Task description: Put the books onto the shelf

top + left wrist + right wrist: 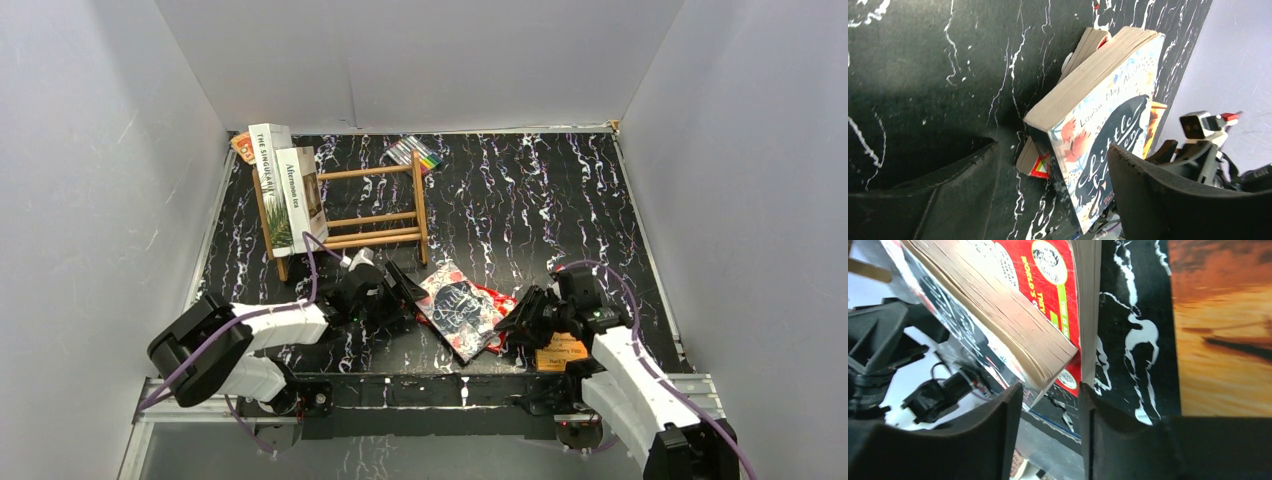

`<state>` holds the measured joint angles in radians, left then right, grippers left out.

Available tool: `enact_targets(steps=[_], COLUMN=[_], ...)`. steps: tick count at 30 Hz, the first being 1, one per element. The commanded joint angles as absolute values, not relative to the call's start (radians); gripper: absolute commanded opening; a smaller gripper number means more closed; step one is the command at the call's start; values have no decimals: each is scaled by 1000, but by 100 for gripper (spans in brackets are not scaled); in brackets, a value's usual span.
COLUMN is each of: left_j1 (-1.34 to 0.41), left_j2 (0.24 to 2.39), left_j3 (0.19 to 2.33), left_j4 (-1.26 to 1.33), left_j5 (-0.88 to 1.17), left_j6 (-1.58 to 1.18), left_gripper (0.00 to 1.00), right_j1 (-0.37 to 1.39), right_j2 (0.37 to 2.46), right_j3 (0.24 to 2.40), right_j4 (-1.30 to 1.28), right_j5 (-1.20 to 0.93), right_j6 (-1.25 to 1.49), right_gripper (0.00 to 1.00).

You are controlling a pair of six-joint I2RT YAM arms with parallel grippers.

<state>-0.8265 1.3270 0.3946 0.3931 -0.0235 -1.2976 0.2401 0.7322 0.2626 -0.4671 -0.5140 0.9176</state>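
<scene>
**While two books stand in the rack, three lie on the table**

Seen from above, the rack (372, 218) sits far left on the black marbled table (560, 200). The palm-leaf book (270, 185) and the second white book (300, 190) stand upright at its left end, side by side and touching.

The blue book (460, 305) lies front centre on top of the red book (497, 297), skewed across it. The orange book (560, 352) lies flat just right of that pair, partly under the right arm.

Left gripper (1053, 150): fingers spread wide, low over the table. A corner of the blue book is just ahead of the gap; contact cannot be told.

Right gripper (1050, 390): fingers narrowly apart, nothing pinched. Corners of the blue and red books sit right at the gap.

The marker pack (415, 152) lies behind the rack. The orange packet (243, 147) lies behind the white books.
</scene>
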Motion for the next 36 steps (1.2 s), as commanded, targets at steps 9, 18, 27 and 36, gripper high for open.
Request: enact_targets(steps=[9,18,27,36], left_j1=[-814,-814,-813,-814], left_j2=[1393,1394,1415,1413], left_j3=[425,383,364,346], left_j4=[386,471,550,631], left_j5=[-96,-57,-10,-1], left_j6=[-1302,-1291,-1290,-1254], left_gripper=[66,65,63,53], right_j1=[251,401,451,500], right_j2=[908,1056,1171,1214], right_j3=[715,673,599,491], right_j4=[-628,-407,-321,-202], right_j5=[-92,-319,-289,-432], right_j6=[565,450,467,565], right_gripper=[67,78,78,60])
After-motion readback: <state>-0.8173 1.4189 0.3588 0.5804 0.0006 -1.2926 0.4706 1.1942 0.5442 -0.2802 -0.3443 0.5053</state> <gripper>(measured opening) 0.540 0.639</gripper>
